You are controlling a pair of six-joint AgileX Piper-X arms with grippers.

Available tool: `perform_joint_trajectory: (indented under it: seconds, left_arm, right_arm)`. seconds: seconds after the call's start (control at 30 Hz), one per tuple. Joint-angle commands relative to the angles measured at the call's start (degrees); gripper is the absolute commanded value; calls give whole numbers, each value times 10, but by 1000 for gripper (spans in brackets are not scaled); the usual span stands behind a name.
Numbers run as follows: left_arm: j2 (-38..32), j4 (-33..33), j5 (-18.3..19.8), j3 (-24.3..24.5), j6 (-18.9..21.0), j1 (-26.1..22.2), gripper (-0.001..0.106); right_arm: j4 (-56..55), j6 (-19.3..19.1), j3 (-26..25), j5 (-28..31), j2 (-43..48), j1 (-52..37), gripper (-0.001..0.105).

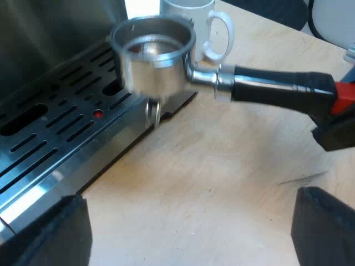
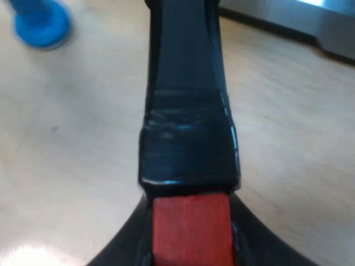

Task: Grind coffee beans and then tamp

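The holder [image 1: 158, 55] is up by the tray [image 1: 55, 127]
The right fingers [image 2: 125, 244] pinch its handle [image 2: 186, 83] near the red end [image 2: 191, 230]. The left fingers [image 1: 55, 233] are spread above the bench [image 1: 222, 183].

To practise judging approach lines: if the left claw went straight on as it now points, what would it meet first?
Probably the bare wooden table: the left claw is open with nothing between. The holder is farther off; depth is unclear.

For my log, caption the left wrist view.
Round metal holder with black, red-tipped handle at the slotted steel drip tray edge, white mug behind.
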State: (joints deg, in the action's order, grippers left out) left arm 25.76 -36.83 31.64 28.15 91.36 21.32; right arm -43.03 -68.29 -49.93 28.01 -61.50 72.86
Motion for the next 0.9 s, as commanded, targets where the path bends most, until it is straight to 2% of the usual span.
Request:
perform_joint_trajectory:
  seconds: [0.03,0.1,0.23,0.4,0.9]
  left_arm:
    - [-1,-10,2,1,1,2,80]
    - [-1,-34,-8,1,1,2,80]
    - [-1,-52,-38,1,0,2,80]
    - [-1,-52,-49,1,-3,2,80]
    - [-1,-52,-49,1,-3,2,80]
  right_arm:
    - [23,-49,-6,11,9,2,0]
    - [31,-76,-6,-5,9,2,0]
    - [48,-103,2,-13,9,2,0]
    - [105,-104,47,-34,9,2,0]
    - [233,-104,166,-34,9,0,0]
